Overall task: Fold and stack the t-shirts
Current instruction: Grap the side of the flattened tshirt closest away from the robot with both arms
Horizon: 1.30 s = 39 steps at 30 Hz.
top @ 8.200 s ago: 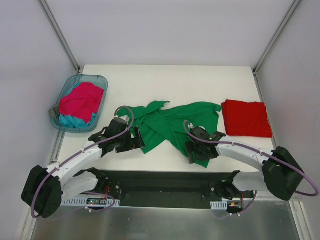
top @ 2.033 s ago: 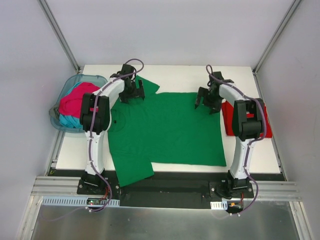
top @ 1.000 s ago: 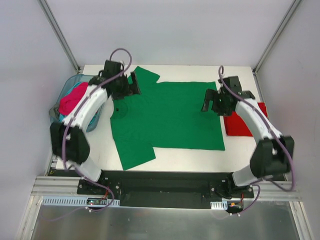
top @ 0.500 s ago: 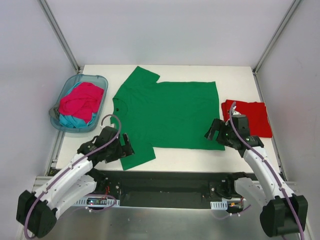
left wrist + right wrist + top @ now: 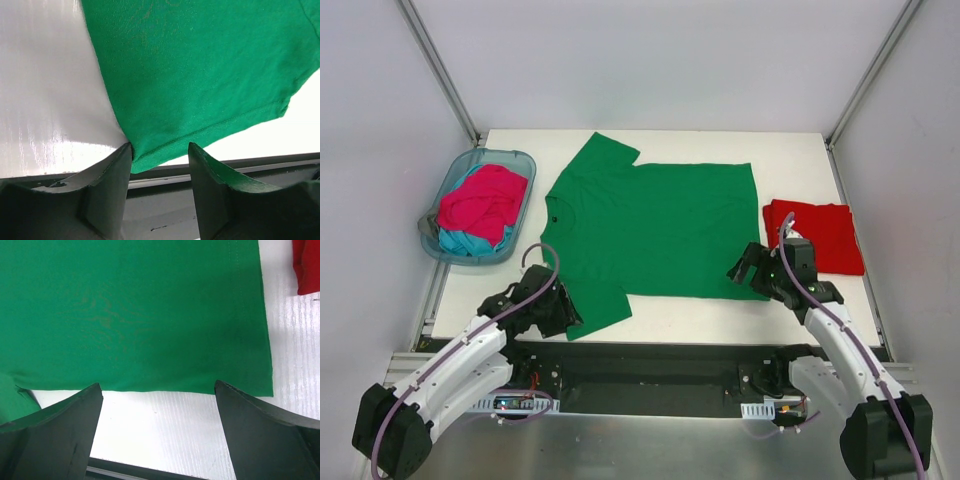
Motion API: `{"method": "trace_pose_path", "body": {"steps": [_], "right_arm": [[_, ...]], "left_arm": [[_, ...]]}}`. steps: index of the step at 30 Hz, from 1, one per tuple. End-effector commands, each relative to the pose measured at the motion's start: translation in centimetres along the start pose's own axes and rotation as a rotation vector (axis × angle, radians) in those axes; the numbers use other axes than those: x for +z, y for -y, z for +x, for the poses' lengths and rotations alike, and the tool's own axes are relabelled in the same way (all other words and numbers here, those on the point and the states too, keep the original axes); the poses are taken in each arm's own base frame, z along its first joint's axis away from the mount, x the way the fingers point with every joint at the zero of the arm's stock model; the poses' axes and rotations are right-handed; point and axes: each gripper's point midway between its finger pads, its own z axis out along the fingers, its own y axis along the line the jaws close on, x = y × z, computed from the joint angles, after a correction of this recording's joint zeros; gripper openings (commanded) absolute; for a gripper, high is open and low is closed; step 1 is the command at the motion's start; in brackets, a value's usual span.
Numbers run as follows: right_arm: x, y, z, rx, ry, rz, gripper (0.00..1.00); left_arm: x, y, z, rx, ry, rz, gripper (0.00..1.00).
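A bright green t-shirt (image 5: 650, 230) lies spread flat on the white table, its neck to the left. My left gripper (image 5: 563, 312) sits at the near sleeve's corner. In the left wrist view its jaws (image 5: 160, 165) stand partly apart around the green sleeve hem (image 5: 200, 65), and the cloth corner touches the left finger (image 5: 107, 185). My right gripper (image 5: 752, 268) hovers wide open at the shirt's near right hem corner. The right wrist view shows bare table between its fingertips (image 5: 157, 410) and the green cloth (image 5: 135, 310) just beyond. A folded red t-shirt (image 5: 817, 237) lies to the right.
A blue basket (image 5: 527, 165) at the left holds a pink shirt (image 5: 480, 200) over a teal one (image 5: 470, 240). The table's near edge with its black rail (image 5: 650, 355) runs right below both grippers. The red shirt's edge (image 5: 307, 265) shows in the right wrist view.
My left gripper has slid onto the near sleeve's corner and its jaws have narrowed around the hem. The right gripper has moved to the shirt's near right hem corner and stays wide open.
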Motion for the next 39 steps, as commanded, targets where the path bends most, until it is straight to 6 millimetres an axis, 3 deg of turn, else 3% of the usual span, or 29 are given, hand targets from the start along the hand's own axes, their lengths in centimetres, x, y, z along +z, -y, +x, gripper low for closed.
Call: {"method": "trace_pose_path", "body": {"steps": [1,5,8,14,24,26,32,39], "right_arm": [[0.6,-0.5,-0.8,0.011,0.012,-0.005,0.96],[0.7,-0.3,-0.7,0.019,0.004,0.004,0.96],[0.8,0.0,-0.6,0.020,0.000,0.018,0.96],[0.9,0.2,-0.4,0.025,-0.010,0.032,0.96],[1.4,0.3,-0.1,0.022,-0.030,0.034,0.96],[1.5,0.4,-0.1,0.022,-0.032,0.038,0.96],[1.1,0.6,-0.1,0.017,-0.028,0.052,0.96],[0.4,3.1,0.0,0.078,-0.016,0.181,0.96]], "left_arm": [[0.1,-0.7,1.2,0.006,-0.062,-0.034,0.47],[-0.1,-0.3,1.8,0.000,-0.096,-0.008,0.39],[-0.1,-0.2,2.4,-0.021,-0.121,0.006,0.45],[-0.2,-1.0,2.6,-0.049,-0.123,-0.035,0.43],[-0.4,-0.4,2.2,0.004,-0.130,-0.039,0.21],[-0.4,-0.1,1.9,0.009,-0.121,-0.032,0.00],[-0.9,1.9,0.5,0.038,-0.060,0.052,0.00],[-1.4,4.1,-0.3,0.058,-0.025,0.156,0.00]]}}
